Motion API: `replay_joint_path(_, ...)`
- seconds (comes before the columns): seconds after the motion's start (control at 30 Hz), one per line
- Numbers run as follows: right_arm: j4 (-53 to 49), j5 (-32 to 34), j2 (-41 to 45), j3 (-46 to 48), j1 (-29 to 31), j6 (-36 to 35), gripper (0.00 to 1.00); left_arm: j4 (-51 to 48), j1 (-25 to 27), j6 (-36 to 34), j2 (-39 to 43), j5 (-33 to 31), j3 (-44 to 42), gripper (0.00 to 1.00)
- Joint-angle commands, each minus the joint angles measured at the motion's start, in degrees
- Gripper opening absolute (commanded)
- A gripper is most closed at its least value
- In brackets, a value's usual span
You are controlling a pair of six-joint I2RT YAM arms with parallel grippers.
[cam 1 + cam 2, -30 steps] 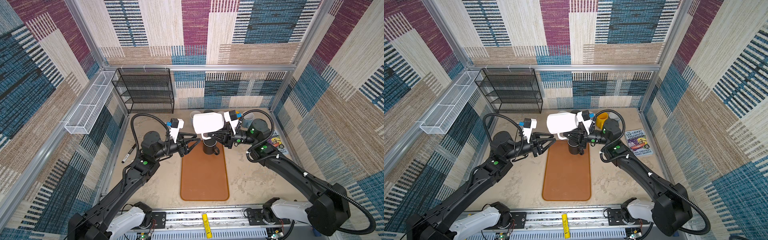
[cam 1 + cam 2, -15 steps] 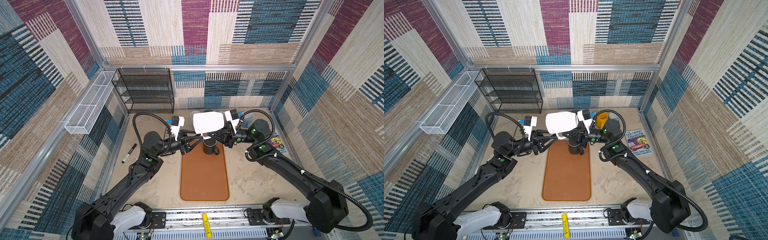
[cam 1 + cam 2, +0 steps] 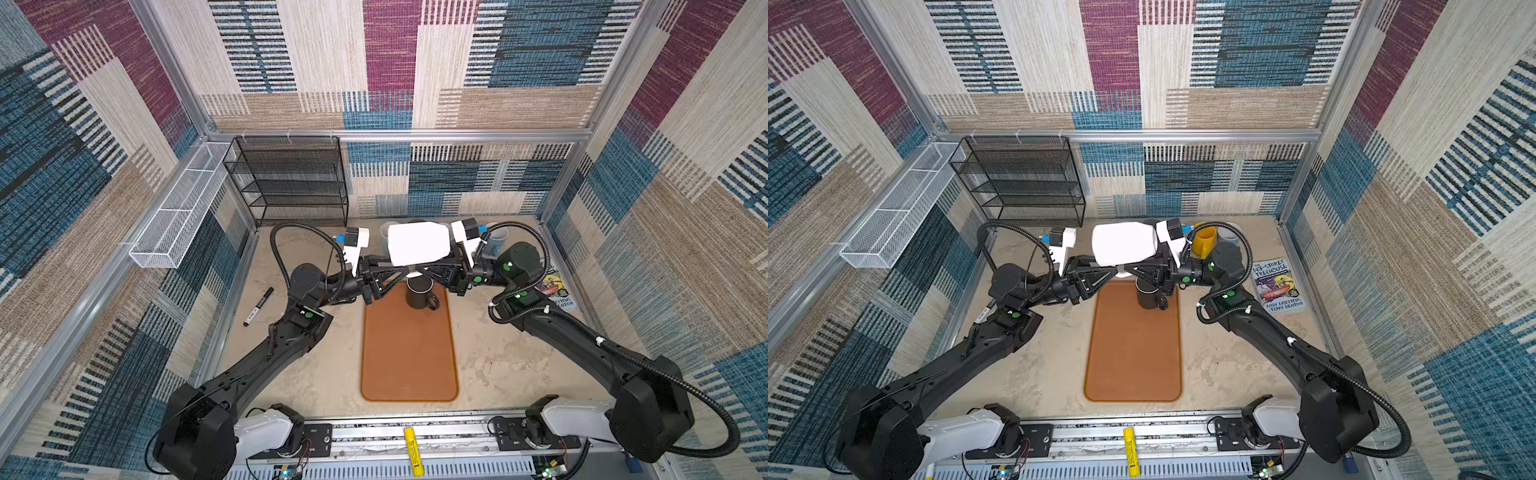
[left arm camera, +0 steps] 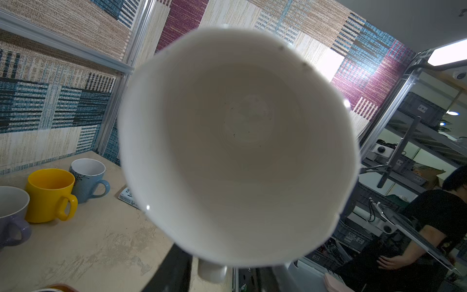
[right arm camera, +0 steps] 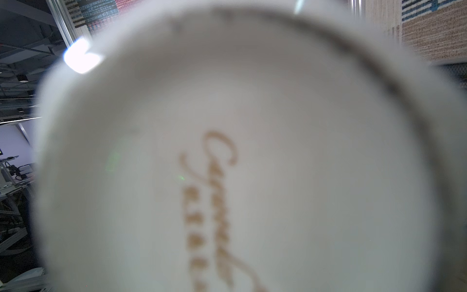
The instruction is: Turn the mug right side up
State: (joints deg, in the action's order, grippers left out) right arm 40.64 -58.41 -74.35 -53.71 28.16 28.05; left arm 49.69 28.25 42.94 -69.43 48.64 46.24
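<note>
Closing in since a second ago, the left end effector (image 3: 401,271) is reaching under the white mug (image 3: 417,243), jaws standing apart either side of its handle (image 4: 212,270), not yet gripping. On the mat (image 3: 409,353), a dark mug (image 3: 419,293) is sitting at the far end. Above that, the white mug is hanging sideways, mouth facing left. The right end effector (image 3: 430,272) is clenching it from beneath, I judge. Half the turn is looking done; tipping it base-down and setting it on the bench (image 3: 498,365) are remaining.
</note>
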Motion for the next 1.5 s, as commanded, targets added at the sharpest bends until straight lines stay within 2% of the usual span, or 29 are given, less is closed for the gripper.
replay_joint_path(0.0, 4.87, 0.03, -0.35, -0.10, 0.60, 1.21, 0.00, 7.83, -0.06, 2.75, -0.46, -0.53, -0.19, 0.35)
replay_joint_path(0.27, 6.59, 1.20, -0.71, 0.42, 1.75, 1.30, 0.00, 13.86, 0.07, 5.75, -2.03, -1.36, -0.71, 0.20)
replay_joint_path(0.73, 7.32, 1.02, -2.67, 0.23, 3.04, 1.07, 0.00, 16.06, 0.10, 7.17, -1.80, -1.03, -0.79, 0.12)
replay_joint_path(0.9, 6.07, 1.28, -2.91, -0.03, 3.17, 0.04, 0.00, 15.44, 0.14, 6.98, -1.93, -0.57, -0.71, 0.00)
replay_joint_path(1.2, 1.20, 2.88, -2.13, -1.23, 3.16, -2.48, 0.00, 9.56, 0.03, 4.01, -1.06, -1.68, 0.02, 0.00)
replay_joint_path(1.33, 1.02, 4.41, -1.32, -0.80, 3.18, -2.60, 0.08, 8.56, 0.03, 2.86, -0.47, -2.49, -0.25, 0.00)
replay_joint_path(1.47, 0.69, 5.72, -0.72, -0.69, 3.13, -2.76, 0.24, 6.61, 0.05, 1.65, 0.15, -2.72, 0.06, 0.00)
